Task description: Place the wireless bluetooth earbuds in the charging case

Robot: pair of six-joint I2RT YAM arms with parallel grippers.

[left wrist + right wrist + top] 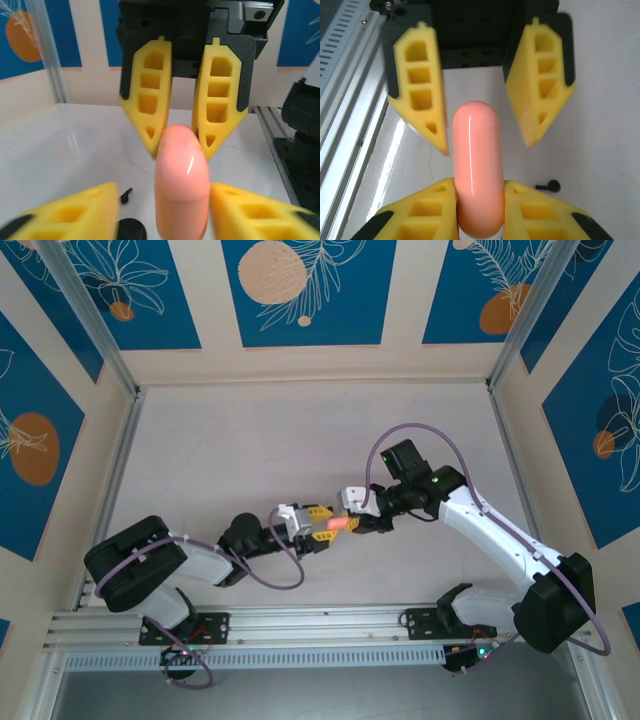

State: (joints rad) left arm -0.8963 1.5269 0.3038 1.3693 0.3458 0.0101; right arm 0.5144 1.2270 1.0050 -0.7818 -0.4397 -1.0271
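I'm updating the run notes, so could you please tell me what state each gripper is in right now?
Left gripper: open around the charging case.
Right gripper: closed, holding the charging case.

A white, faintly veined table is seen. Along its near edge an aluminium rail is mounted, and a slotted grey strip is set just outside that rail. At the table's two far corners, metal posts are raised. Cream walls are stood around the table's far, left and right sides, and blue panels with white leaves and orange circles are fixed to them. A flat black disc is laid on the table.
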